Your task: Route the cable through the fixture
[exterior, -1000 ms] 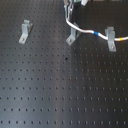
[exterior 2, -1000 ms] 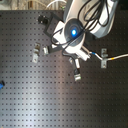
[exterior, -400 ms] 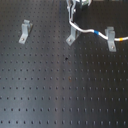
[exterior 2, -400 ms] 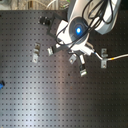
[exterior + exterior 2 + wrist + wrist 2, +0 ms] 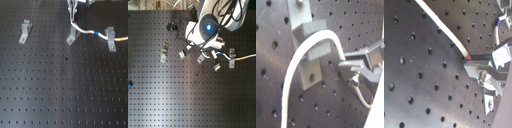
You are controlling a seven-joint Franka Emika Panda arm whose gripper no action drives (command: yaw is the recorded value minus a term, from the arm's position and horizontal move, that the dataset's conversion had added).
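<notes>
In the first exterior view my gripper [image 5: 73,7] is at the top edge, shut on the white cable [image 5: 82,30]. The cable drops from it past the middle fixture [image 5: 72,36]. It then runs toward the first exterior view's right, with its blue band [image 5: 95,34], through the right clip [image 5: 111,40], to a yellow mark [image 5: 123,38]. In the first wrist view the cable [image 5: 300,55] arches over the clip [image 5: 306,47] and ends in the fingertips [image 5: 353,67]. In the second wrist view the cable [image 5: 444,29] runs straight into the gripper [image 5: 476,67].
A third clip [image 5: 24,31] stands alone at the first exterior view's left on the black perforated board [image 5: 60,85]. In the second exterior view the arm [image 5: 207,27] with its blue light covers the middle of the clip row; the cable [image 5: 245,57] trails off to the second exterior view's right.
The gripper has shifted only slightly over the middle clip, still holding the cable. The clips and the rest of the cable have not moved.
</notes>
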